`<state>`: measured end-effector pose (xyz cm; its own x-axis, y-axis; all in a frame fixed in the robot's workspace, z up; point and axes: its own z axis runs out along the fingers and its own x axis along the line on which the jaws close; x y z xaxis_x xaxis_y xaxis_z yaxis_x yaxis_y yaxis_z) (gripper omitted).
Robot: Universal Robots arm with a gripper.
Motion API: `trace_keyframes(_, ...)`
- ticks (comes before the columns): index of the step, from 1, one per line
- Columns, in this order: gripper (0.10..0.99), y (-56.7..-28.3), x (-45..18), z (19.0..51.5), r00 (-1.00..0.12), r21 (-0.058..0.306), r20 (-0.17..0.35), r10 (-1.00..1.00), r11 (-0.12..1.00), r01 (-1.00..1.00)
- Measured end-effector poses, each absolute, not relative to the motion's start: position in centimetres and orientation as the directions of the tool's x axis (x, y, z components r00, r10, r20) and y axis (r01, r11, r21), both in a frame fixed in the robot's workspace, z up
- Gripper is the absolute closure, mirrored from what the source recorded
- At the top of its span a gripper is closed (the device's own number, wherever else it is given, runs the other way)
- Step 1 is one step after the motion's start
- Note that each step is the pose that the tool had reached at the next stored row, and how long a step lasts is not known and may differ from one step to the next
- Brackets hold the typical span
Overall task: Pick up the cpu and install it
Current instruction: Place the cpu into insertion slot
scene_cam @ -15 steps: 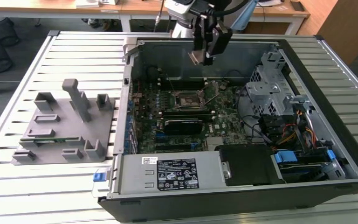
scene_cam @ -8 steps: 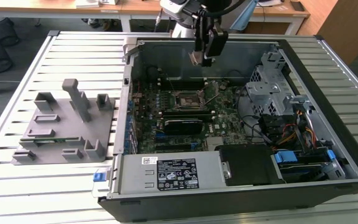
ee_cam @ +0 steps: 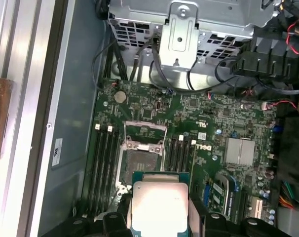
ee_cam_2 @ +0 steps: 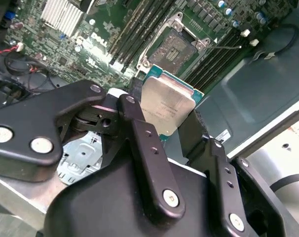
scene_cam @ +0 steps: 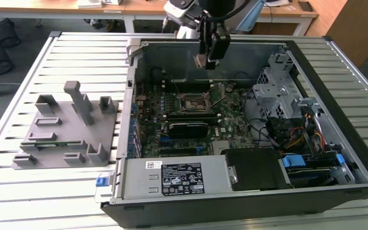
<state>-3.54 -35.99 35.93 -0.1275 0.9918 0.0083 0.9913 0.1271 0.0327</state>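
Note:
My gripper [scene_cam: 204, 62] hangs above the back of the open computer case [scene_cam: 312, 52], shut on the cpu [scene_cam: 201, 61]. The cpu is a flat square chip with a silver-grey top and a green rim. In both wrist views it sits clamped by its edges between the two black fingers [ee_cam_2: 139, 128], cpu [ee_cam_2: 167, 106] and cpu [ee_cam: 159, 205]. Below it on the green motherboard lies the open, empty cpu socket [scene_cam: 193, 103] with its metal frame, socket [ee_cam_2: 176, 44] and socket [ee_cam: 142, 158]. The chip is held clear of the board, short of the socket.
A grey plastic fixture [scene_cam: 69, 129] stands on the slatted table at the exterior view's left. Inside the case are a black block [scene_cam: 187, 127] in front of the socket, a power supply [scene_cam: 171, 177], a metal drive cage [scene_cam: 277, 86] and loose cables [scene_cam: 299, 139].

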Motion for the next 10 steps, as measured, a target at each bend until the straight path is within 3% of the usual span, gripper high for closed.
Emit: trace_keyframes(10, 0.545, -35.7, -3.5, 34.1, -0.073, 0.033, 0.008, 0.997, 0.073, 0.997)
